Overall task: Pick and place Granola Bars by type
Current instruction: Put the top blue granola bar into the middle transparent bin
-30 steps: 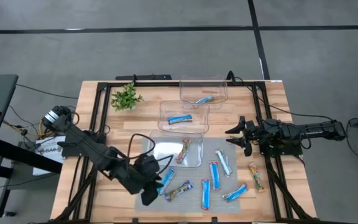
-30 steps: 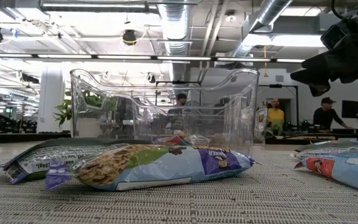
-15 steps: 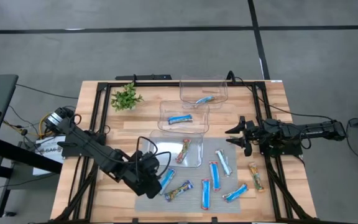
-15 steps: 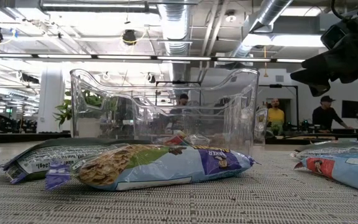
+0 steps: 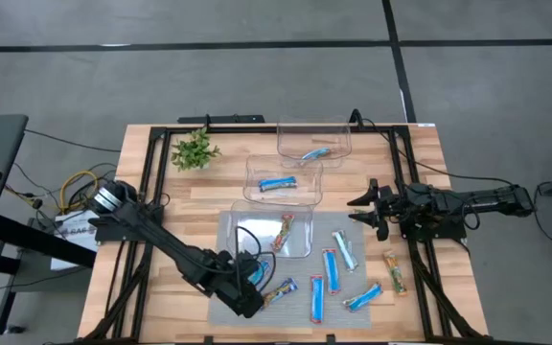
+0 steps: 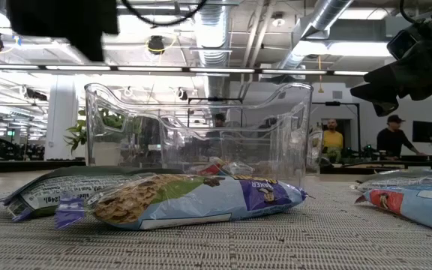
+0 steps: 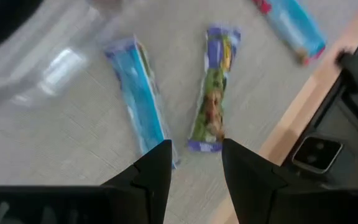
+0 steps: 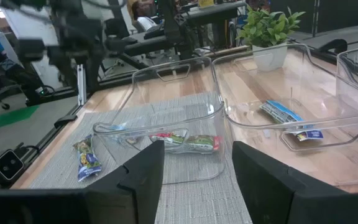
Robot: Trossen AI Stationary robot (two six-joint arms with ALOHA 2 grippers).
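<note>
Granola bars lie on a grey mat (image 5: 300, 311): a bright blue one (image 5: 257, 275), a red multicolour one (image 5: 278, 291), more blue ones (image 5: 317, 298) and a pale one (image 5: 345, 251), with an orange-brown one (image 5: 394, 271) on the wood just right of the mat. My left gripper (image 5: 249, 292) hovers open above the mat's near left part. In its wrist view, my left gripper (image 7: 194, 165) has the multicolour bar (image 7: 213, 93) lying lengthwise ahead of the gap and the blue bar (image 7: 138, 93) beside it. My right gripper (image 5: 365, 209) waits open at the table's right side.
Three clear bins stand in a row from the mat toward the far edge: the near one (image 5: 305, 251) holds a multicolour bar, the middle one (image 5: 253, 192) a bright blue bar, the far one (image 5: 341, 126) a pale bar. A small potted plant (image 5: 195, 150) stands far left.
My left arm has stretched out low over the table, and its gripper has moved down, toward the blue and multicolour bars on the mat's near left. It now shows at the top of the low view. No bar has moved.
</note>
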